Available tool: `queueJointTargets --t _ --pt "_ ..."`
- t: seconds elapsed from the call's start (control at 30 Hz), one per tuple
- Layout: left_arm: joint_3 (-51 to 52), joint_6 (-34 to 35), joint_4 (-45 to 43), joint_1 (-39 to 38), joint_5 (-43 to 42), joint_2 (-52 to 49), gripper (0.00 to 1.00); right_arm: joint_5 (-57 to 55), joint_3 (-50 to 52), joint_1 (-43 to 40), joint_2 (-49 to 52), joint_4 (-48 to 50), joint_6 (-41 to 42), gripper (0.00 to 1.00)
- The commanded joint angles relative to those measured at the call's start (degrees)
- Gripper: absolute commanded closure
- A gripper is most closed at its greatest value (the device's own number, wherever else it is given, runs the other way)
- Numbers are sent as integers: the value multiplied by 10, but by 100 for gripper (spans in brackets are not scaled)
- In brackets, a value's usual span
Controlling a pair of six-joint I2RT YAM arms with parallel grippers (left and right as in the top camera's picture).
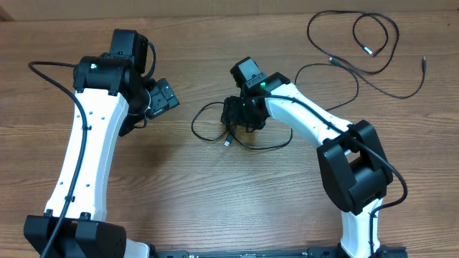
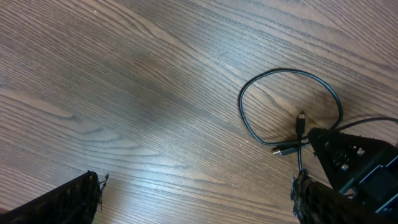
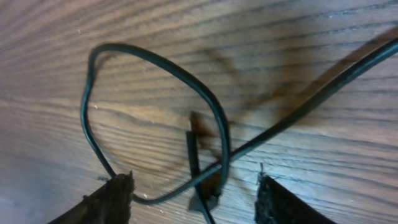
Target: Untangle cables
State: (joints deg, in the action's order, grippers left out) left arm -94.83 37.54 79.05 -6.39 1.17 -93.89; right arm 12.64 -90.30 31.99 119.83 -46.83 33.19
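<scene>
Right between the fingers [image 3: 118, 196] of the right pincer [image 3: 194, 180], a thin black cable [image 3: 214, 118] crossed over itself. The pincer sat low over the wood table [image 3: 323, 37] with its fingers spread on either side of that crossing, and as far as I could see it wasn't pinching anything. Just ahead of the fingertips the same cable curled into a roundish loop lying flat on the wood. A short straight plug end [image 3: 193, 146] poked up into the loop from the crossing. One strand ran off diagonally past one finger and out of the wrist view.

From overhead, the loop stuck out past the pincer on the side facing the other arm. Another bend of it trailed back beside the right arm [image 1: 308, 122].

Further over, the left pincer [image 2: 198, 182] hung above the table with its fingers spread wide and only bare wood between them. The looped cable lay well ahead of it, off toward the finger nearer the right pincer, and wasn't touching it. Its little plug ends sat right by the right pincer's black nose.

Farthest out, well away from both pincers and beyond the right arm near the table's far corner, a second bunch of cables [image 1: 362, 43] sprawled in loose overlapping loops. A few small plugs [image 1: 369, 51] showed at the loose ends, and nothing was touching that bunch.
</scene>
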Motion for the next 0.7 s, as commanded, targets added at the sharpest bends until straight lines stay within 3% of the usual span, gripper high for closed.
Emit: queueJointTargets --t 0.0,0.3,0.43,0.67 --pt "3 -2 2 -4 7 -5 1 -36 4 3 2 10 -5 46" --pt "3 -2 2 -4 7 -5 1 -54 3 5 14 28 -5 48" --pt "3 -3 2 -4 8 -5 1 -56 4 5 15 61 -6 56" --pt "3 -3 2 -4 7 -5 0 -75 4 5 18 70 -33 56"
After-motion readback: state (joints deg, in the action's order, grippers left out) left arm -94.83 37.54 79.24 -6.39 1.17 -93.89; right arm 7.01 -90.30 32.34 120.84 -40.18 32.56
